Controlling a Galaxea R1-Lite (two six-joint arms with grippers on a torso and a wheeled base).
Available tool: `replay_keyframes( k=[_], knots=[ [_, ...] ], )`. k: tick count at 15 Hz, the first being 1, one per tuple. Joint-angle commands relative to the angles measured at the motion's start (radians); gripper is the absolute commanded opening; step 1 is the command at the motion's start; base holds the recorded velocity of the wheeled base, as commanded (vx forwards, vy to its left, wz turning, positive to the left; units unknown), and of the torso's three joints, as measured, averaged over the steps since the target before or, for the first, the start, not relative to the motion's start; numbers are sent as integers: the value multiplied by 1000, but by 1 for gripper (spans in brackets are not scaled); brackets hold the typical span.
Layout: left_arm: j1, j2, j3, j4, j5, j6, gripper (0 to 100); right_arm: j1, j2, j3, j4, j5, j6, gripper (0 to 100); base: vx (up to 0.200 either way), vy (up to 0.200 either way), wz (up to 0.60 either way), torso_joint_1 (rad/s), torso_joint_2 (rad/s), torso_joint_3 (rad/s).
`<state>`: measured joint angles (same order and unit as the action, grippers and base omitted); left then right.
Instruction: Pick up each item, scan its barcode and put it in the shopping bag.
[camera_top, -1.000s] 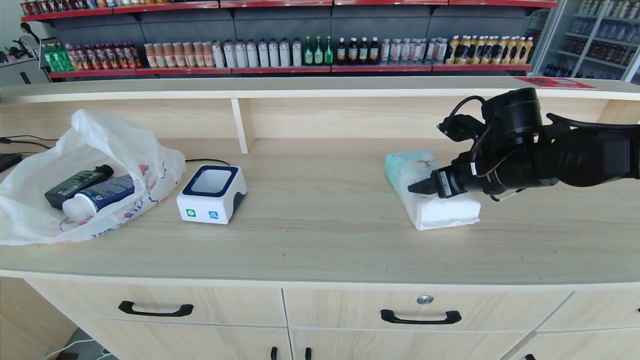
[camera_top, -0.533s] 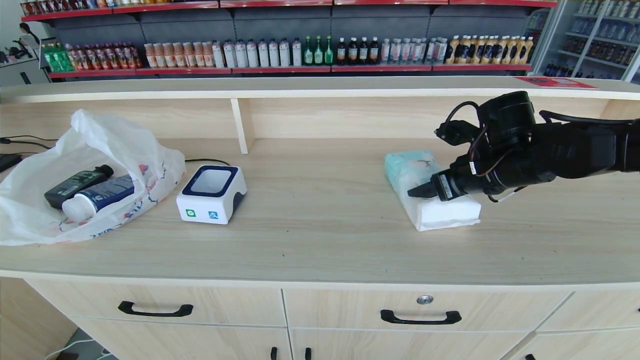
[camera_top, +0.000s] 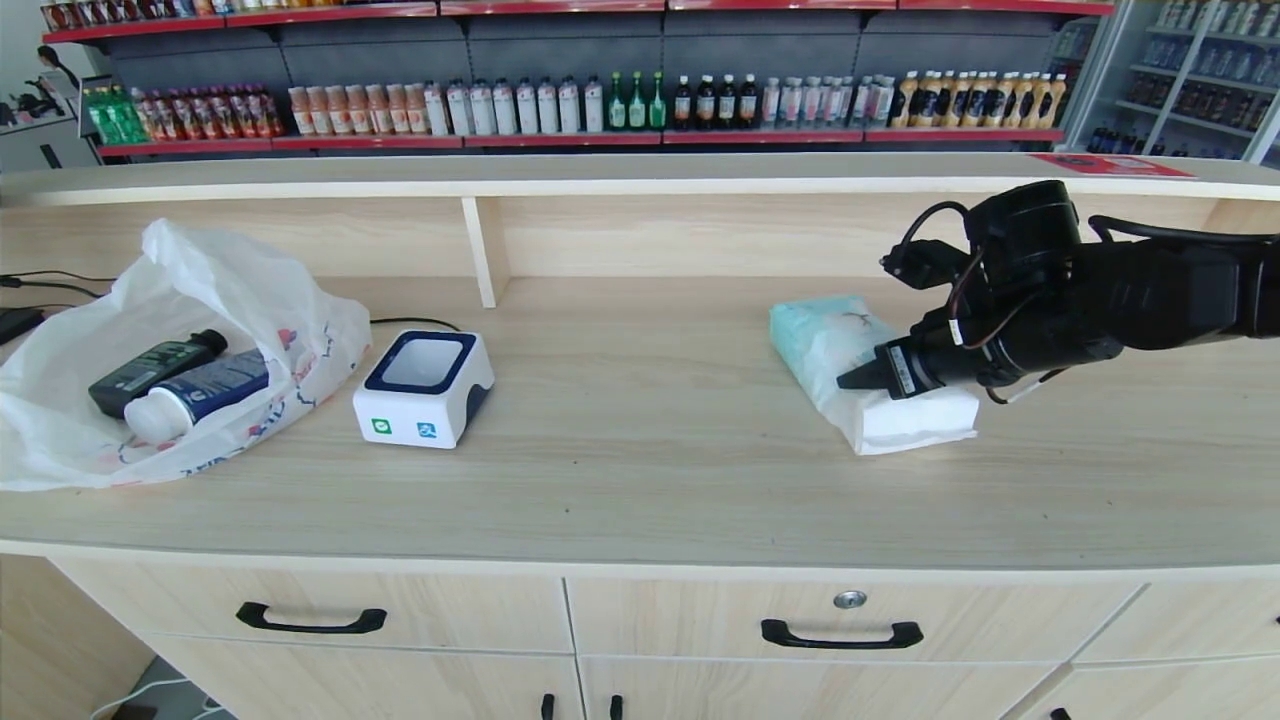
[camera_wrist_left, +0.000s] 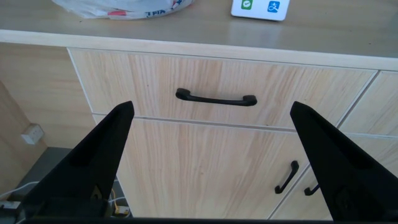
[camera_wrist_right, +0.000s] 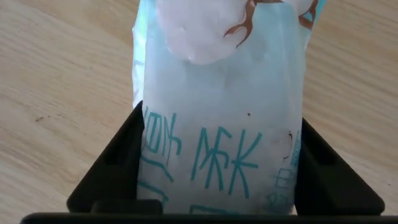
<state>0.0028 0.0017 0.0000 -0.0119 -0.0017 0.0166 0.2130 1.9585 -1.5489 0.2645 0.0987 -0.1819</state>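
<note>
- Fingers (camera_wrist_right: 112, 171) of the right gripper (camera_top: 848, 378): clamped on the two long sides of the tissue pack (camera_top: 820, 340).
- Fingers (camera_wrist_left: 93, 155) of the left gripper (camera_wrist_left: 211, 107): spread wide apart, holding nothing, facing a drawer (camera_wrist_left: 217, 74) below the counter (camera_top: 640, 480).
- Shopping bag (camera_top: 250, 290): white, lies open at the counter's left end, with two bottles (camera_top: 190, 380) inside.
- Tissue pack: at the counter's right part, well apart from the bag.
- Scanner (camera_top: 425, 388): just beside the bag, between bag and pack.

Saw a light wooden counter (camera_top: 640, 480) bearing a white shopping bag (camera_top: 200, 270) at the left, a white scanner box (camera_top: 424, 388) just beside it, and a tissue pack (camera_top: 815, 340) well apart to the right.
</note>
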Motion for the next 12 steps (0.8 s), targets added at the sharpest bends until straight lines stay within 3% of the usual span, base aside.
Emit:
replay_keyframes(
  k=[1, 9, 12],
  knots=[
    [0, 0, 0, 0, 0, 0, 100, 0, -1, -7, -1, -4, 4, 0, 0, 0, 0, 0, 0, 0],
    [0, 0, 0, 0, 0, 0, 100, -21, -148, 4, -1, -24, 6, 0, 0, 0, 0, 0, 0, 0],
    [0, 0, 0, 0, 0, 0, 100, -17, -260, 10, -1, -80, 4, 0, 0, 0, 0, 0, 0, 0]
  ],
)
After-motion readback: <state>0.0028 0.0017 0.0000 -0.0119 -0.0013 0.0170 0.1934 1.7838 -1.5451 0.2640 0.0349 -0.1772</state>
